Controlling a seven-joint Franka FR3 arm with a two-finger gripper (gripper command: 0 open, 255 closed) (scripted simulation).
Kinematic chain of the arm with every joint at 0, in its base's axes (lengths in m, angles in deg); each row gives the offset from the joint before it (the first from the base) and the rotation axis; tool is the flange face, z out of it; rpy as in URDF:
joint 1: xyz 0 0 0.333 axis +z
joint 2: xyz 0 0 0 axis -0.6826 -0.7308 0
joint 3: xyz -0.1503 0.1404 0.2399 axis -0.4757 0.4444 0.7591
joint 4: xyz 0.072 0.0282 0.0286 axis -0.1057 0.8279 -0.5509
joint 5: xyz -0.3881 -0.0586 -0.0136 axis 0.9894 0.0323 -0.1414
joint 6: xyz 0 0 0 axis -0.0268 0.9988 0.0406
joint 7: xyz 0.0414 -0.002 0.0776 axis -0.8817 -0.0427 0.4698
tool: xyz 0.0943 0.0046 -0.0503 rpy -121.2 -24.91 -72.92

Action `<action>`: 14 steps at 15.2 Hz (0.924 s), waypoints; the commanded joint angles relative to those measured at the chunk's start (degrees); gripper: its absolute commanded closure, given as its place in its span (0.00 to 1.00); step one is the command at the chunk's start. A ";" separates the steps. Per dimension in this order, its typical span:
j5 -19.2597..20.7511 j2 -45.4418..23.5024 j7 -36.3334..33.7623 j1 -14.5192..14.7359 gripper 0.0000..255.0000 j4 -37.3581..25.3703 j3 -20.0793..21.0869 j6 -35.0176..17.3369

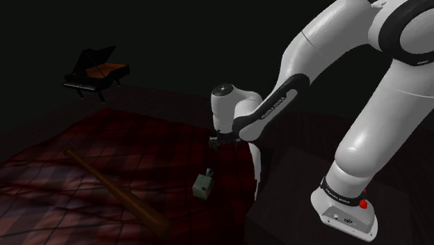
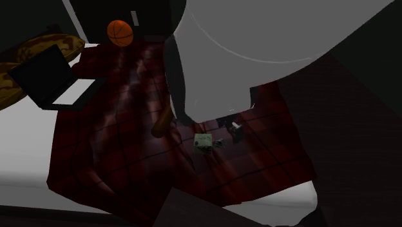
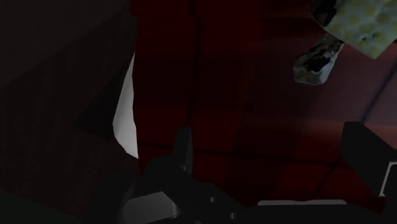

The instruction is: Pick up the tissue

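Note:
A small greenish tissue box (image 1: 202, 186) stands on a dark red checked cloth (image 1: 104, 153), with a pale tissue (image 1: 208, 170) sticking out sideways. My black gripper (image 1: 215, 143) hangs above the box, a little farther from the shoulder camera, and touches nothing. In the second exterior view the box (image 2: 203, 142) sits just left of the gripper (image 2: 234, 131). In the wrist view the fingers (image 3: 184, 149) stand apart around bare cloth. The box (image 3: 364, 22) and its crumpled tissue (image 3: 316, 58) lie ahead and off toward the right finger's side of the gripper (image 3: 273, 153).
A long brown baseball bat (image 1: 118, 191) lies across the cloth toward the shoulder view's lower left. A toy grand piano (image 1: 97, 69) stands at the back left. A basketball (image 2: 120, 32), an open laptop (image 2: 51, 77) and a patterned cushion (image 2: 38, 48) lie beyond. The dark stand (image 1: 299, 202) is close by.

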 commanded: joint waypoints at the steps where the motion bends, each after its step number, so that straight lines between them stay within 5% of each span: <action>1: 6.43 -6.21 -8.44 -0.65 0.00 -2.61 0.72 -1.60; 7: 21.00 -22.94 -27.32 4.22 0.00 -12.86 -4.57 -2.80; 14: 27.04 -36.29 -37.67 10.09 0.00 -23.25 -10.67 -3.87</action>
